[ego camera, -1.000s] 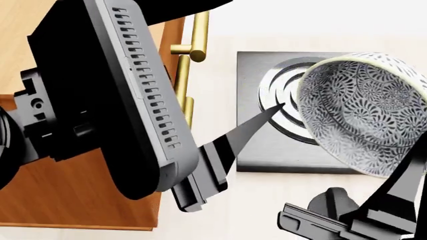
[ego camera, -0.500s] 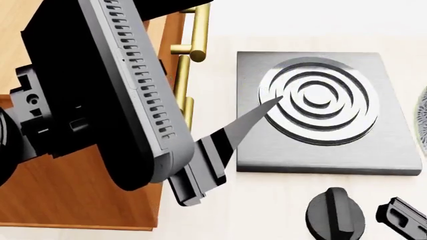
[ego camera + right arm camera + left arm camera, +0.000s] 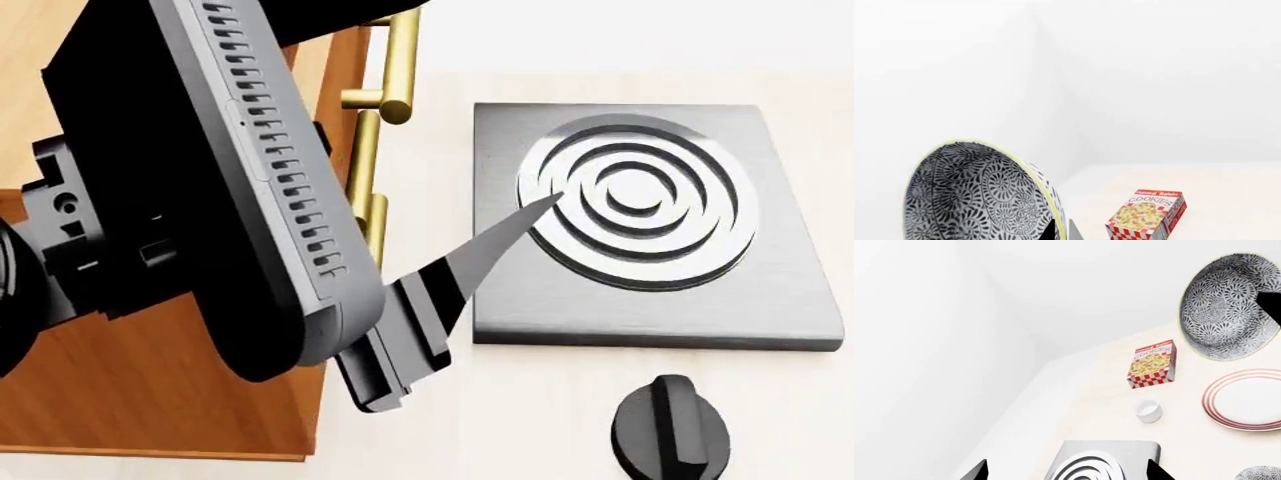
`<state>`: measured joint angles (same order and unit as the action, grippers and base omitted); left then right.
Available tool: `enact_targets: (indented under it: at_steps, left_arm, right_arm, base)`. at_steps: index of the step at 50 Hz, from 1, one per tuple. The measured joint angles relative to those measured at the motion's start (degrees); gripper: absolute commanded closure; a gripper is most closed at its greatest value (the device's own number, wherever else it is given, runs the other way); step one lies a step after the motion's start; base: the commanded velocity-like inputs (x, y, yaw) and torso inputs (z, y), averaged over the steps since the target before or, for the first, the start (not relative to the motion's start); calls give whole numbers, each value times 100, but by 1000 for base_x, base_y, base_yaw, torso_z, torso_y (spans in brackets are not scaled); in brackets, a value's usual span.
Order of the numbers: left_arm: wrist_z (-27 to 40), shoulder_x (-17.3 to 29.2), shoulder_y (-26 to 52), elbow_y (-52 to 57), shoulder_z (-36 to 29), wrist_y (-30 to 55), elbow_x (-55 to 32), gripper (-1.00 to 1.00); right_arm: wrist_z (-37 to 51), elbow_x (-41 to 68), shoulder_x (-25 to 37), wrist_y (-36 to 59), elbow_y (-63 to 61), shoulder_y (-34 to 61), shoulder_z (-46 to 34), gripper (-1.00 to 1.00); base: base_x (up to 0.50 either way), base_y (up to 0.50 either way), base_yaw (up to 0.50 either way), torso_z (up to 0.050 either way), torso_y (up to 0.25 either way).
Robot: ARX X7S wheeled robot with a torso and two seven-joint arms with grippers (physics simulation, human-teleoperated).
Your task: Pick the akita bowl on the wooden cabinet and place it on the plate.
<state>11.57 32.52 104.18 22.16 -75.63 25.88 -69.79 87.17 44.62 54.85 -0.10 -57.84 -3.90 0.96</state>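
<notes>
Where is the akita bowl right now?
The akita bowl is off the counter, tilted, held at its rim by the right gripper. The left wrist view shows it hanging above the plate, beside the cookie box; the head view misses it.

Flat, bright, even light fills all three renders, with no visible lamp and no glare. In both wrist views the white walls wash out almost to blank, their corner marked only by faint grey shading. The cookie box and the cup cast only pale, soft shadows on the cream table. In the head view the stove plate shows gentle shading in its rings and a soft sheen; the left arm fills the left of the frame as near-black mass, detail lost in its dark parts. Edges are crisp throughout, without blur or bending at the borders.
</notes>
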Motion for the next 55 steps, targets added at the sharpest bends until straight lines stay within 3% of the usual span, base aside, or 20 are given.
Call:
enact_targets:
  at_steps: [27, 55]
  left_arm:
    - [-14, -22, -89, -7, 18, -20, 36, -100]
    - [7, 74, -257, 40, 47, -115, 135, -100]
  right_arm:
    - [-447, 248, -316, -814, 159, -1564, 1593, 100]
    - [-755, 840, -16, -818, 503, -1977, 2325, 100]
  base:
    - [0, 0, 0, 0, 0]
    - [0, 0, 0, 0, 0]
